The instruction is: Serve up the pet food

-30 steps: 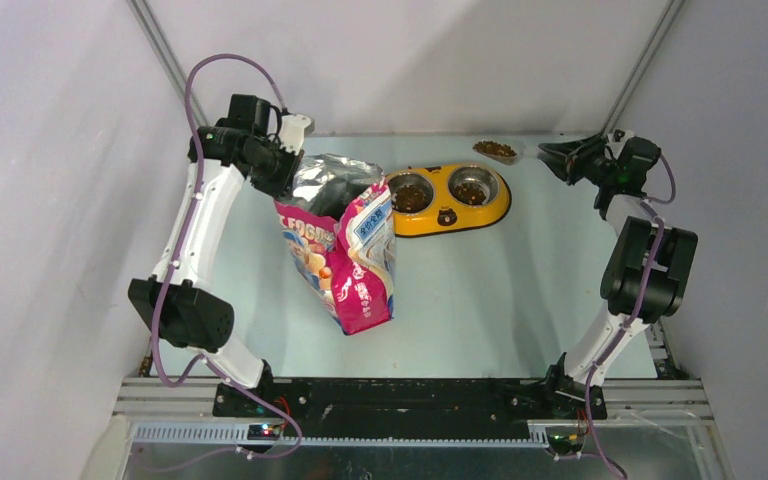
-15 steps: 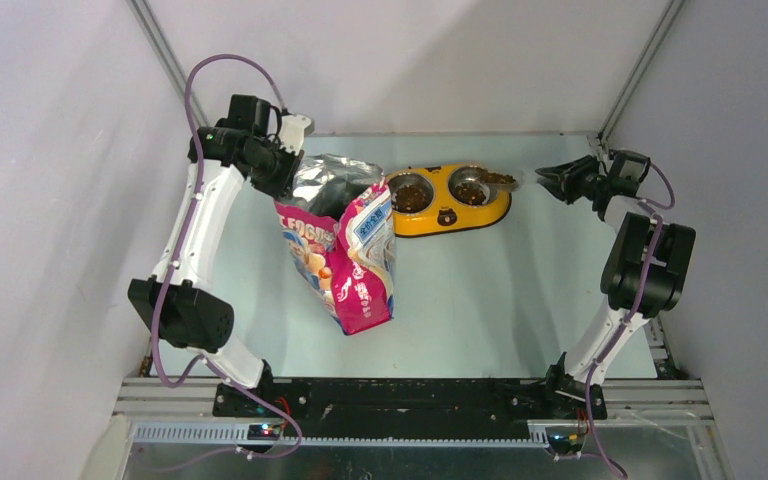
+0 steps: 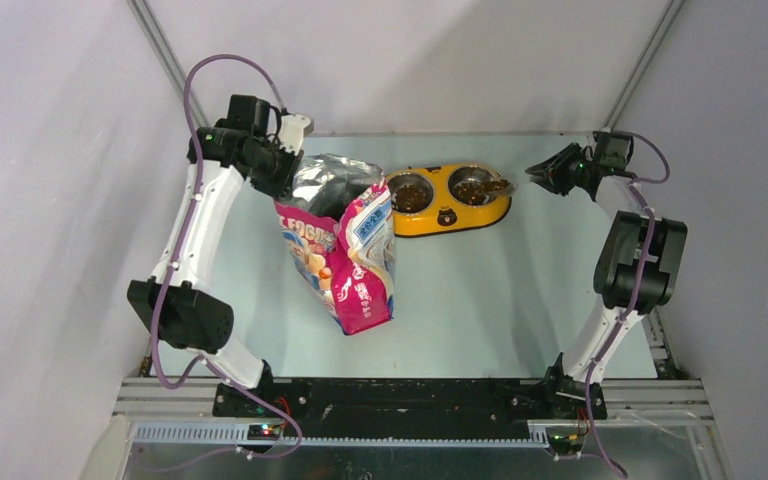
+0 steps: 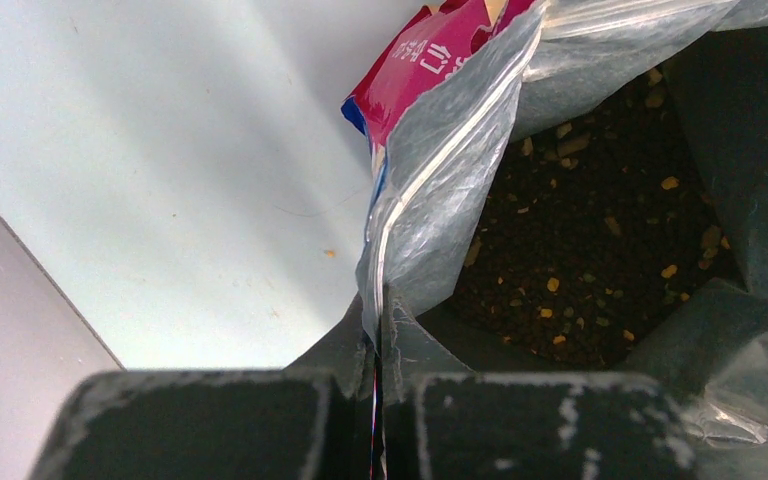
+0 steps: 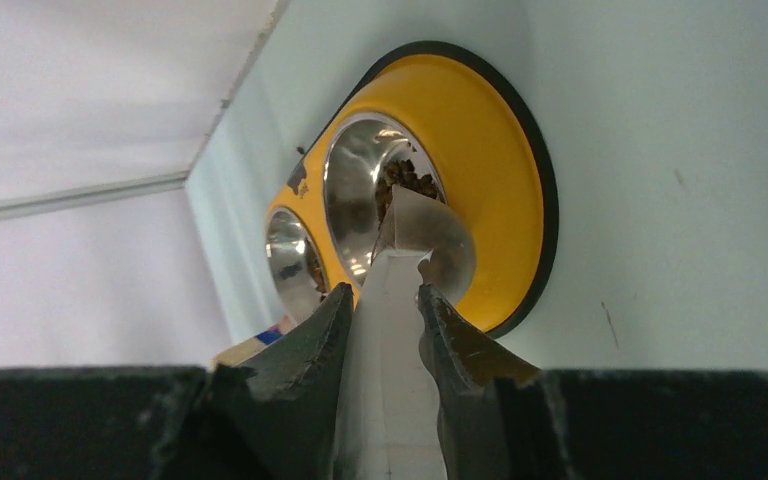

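Note:
The pink-and-blue cat food bag (image 3: 345, 250) stands open at centre-left. My left gripper (image 3: 293, 172) is shut on its left rim (image 4: 400, 220); the pet food (image 4: 600, 230) shows as brown kibble inside. My right gripper (image 3: 542, 172) is shut on the handle of the clear scoop (image 5: 390, 350). The scoop's cup (image 3: 505, 184) is tilted over the right steel cup of the yellow double bowl (image 3: 447, 217). Kibble (image 5: 405, 180) lies in that cup, and more kibble (image 3: 409, 197) fills the left cup.
The double bowl (image 5: 500, 180) sits near the back wall, just right of the bag. Side walls and frame posts stand close behind both grippers. Bare table (image 3: 500, 300) lies in front of the bowl.
My right gripper has lowered the scoop to the right cup and tipped it. The left arm and the bag have stayed still.

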`<state>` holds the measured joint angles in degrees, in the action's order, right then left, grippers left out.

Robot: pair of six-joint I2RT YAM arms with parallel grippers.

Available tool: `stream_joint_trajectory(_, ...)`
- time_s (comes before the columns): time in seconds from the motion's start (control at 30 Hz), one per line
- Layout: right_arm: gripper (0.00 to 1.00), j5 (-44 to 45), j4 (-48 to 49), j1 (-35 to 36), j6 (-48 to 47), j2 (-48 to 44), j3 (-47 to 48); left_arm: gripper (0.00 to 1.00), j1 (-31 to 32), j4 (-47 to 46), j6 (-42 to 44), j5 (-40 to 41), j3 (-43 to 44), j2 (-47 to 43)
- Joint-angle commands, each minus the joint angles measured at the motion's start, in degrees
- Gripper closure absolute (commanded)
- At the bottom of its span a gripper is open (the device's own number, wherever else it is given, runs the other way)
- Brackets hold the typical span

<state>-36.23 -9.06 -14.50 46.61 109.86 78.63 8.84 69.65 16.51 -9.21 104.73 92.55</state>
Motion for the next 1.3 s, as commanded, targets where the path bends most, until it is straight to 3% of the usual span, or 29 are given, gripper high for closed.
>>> stream_joint_trajectory(0.0,1.00,8.31,-8.98,2.55,-12.58,-1.45,6.73,1.00,-0.49,-1.02,-0.58,0.59,-0.40,-2.64)
stream_joint_trajectory(0.4,1.00,23.22,-19.37,13.92,-42.41,-3.13,16.10,1.00,-0.40,-2.21,-1.71,-2.73,1.52,-3.78)
stream_joint_trajectory(0.63,1.00,32.11,-18.14,23.27,-58.78,-5.85,15.31,1.00,-0.40,-3.79,-3.24,-7.00,1.53,-4.94)
stream_joint_trajectory(0.9,1.00,38.13,-17.83,28.83,-67.18,-7.93,15.41,1.00,-0.40,-8.63,-4.20,-9.08,-2.80,-9.77)
stream_joint_trajectory(1.27,1.00,41.14,-20.20,31.34,-69.54,-9.37,16.92,1.00,-0.40,-14.00,-6.61,-12.53,-7.78,-13.49)
